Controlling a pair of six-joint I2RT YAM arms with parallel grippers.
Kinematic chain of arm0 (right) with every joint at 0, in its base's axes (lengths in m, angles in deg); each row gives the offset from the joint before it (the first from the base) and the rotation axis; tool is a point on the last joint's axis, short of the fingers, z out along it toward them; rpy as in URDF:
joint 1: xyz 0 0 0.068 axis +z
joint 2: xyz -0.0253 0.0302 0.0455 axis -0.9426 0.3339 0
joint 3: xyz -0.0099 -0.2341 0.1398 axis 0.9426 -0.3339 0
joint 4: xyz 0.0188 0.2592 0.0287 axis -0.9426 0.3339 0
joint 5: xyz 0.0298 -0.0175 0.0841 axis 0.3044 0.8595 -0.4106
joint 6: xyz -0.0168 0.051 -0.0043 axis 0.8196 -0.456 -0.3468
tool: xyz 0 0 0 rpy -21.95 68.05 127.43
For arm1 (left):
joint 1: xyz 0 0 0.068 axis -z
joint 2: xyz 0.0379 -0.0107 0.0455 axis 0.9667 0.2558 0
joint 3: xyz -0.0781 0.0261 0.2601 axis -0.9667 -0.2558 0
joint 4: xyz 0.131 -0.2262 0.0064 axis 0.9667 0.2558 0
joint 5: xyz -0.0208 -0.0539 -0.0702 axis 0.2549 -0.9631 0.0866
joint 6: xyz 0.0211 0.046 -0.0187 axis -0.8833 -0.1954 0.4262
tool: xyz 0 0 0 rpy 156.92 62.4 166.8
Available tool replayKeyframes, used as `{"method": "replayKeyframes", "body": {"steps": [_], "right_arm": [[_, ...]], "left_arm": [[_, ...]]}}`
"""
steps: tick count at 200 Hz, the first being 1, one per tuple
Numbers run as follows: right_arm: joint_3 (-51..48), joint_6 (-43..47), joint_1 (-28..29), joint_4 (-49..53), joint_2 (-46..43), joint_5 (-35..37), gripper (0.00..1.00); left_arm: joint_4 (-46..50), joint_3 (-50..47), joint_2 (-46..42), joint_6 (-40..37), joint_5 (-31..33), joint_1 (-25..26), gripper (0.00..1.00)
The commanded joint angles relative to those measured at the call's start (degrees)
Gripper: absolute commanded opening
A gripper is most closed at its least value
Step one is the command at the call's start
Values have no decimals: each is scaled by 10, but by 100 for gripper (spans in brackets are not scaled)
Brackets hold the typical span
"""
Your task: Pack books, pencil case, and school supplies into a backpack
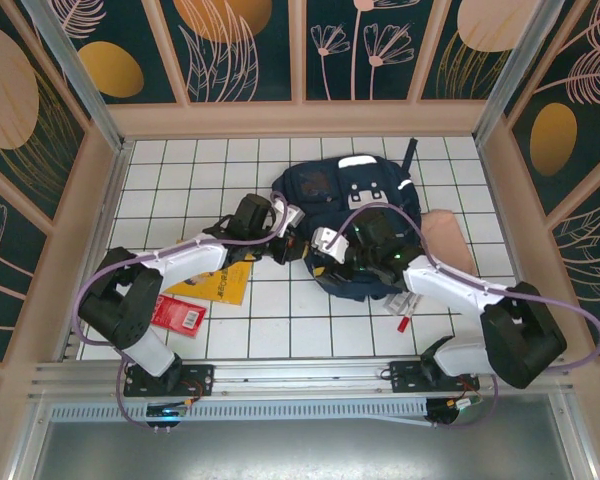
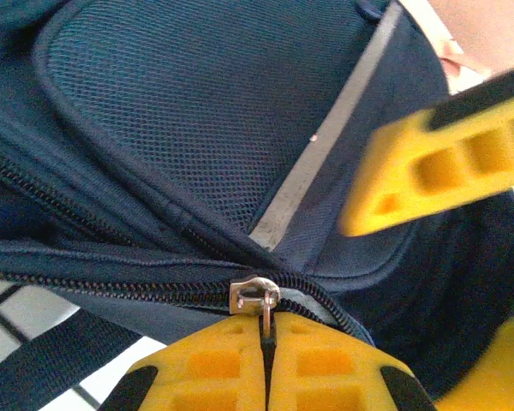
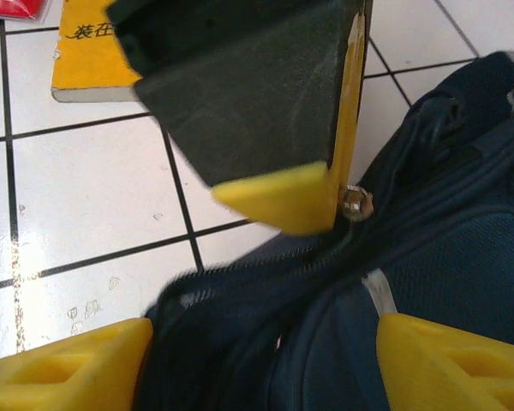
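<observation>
The main risk is that the small metal zipper pull slips out of the left gripper, because only the fingertips pinch its thin tab. A pull at an angle to the zipper line could also jam the slider in the soft fabric. If the navy backpack is not held down, it may slide over the tiles with the arm instead of opening.

The left gripper is closed tight on the pull, its two yellow fingers nearly meeting, with the thin tab between them. The right gripper is spread wide over the backpack's edge and holds nothing. Whether it presses the fabric I cannot tell.

The backpack lies near the table's centre, a little toward 12 o'clock. From it, the yellow paperback and red booklet lie at 8 o'clock, the peach pencil case at 3 o'clock and the red-and-white pen at 5 o'clock. All of them are outside the bag.
</observation>
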Motion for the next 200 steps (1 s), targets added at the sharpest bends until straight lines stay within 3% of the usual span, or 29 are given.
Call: {"method": "replayKeyframes", "body": {"steps": [1, 28, 52, 81, 125, 152, 200], "right_arm": [[12, -29, 6, -28, 30, 18, 67], [-5, -4, 7, -15, 28, -5, 31], [5, 48, 7, 40, 17, -18, 0], [2, 93, 8, 73, -11, -26, 0], [-8, 133, 20, 93, -35, -33, 0], [-11, 136, 28, 89, -42, -30, 0], [-17, 123, 27, 61, -71, -45, 0]], "left_arm": [[-81, -2, -30, 48, -56, 1, 0], [-22, 6, -46, 2, -20, -10, 0], [-1, -7, -38, 4, -15, -67, 0], [46, 7, -6, -45, 86, -120, 0], [93, 103, 109, -77, 216, -139, 0], [99, 146, 145, -77, 240, -140, 0], [76, 113, 90, -99, 297, -143, 2]]}}
